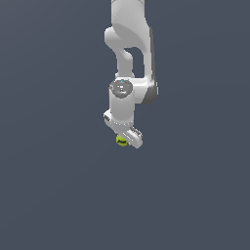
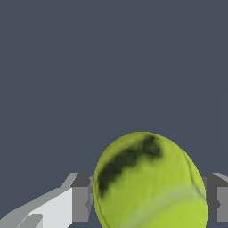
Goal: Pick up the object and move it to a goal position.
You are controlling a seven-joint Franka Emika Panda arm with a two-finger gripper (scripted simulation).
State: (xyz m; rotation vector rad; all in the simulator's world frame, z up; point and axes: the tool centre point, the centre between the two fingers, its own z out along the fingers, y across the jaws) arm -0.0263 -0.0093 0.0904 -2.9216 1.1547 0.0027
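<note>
- Nearest to my wrist camera is the ball (image 2: 149,182), yellow-green with a jagged dark mark across its upper part and a faint pale seam lower down; it fills much of the lower half of that view.
- My fingers (image 2: 81,198) sit on either side of it, grey pads pressed up against its flanks, one on each side, so my jaws are closed on the ball and holding it.
- A white and pale grey part of my own hand runs off toward the corner of the wrist view beside one finger.
- In the exterior view my gripper (image 1: 125,139) points downward, and the ball (image 1: 121,140) shows as a small yellow-green spot tucked at its tip, partly hidden by the white body on the exterior view's right.
- Above that, my white arm (image 1: 128,53) rises in stacked joints to the top edge of the exterior view.
- Farthest off, behind everything, is a plain dark blue-grey ground (image 1: 49,185); I cannot tell whether the ball touches it.
</note>
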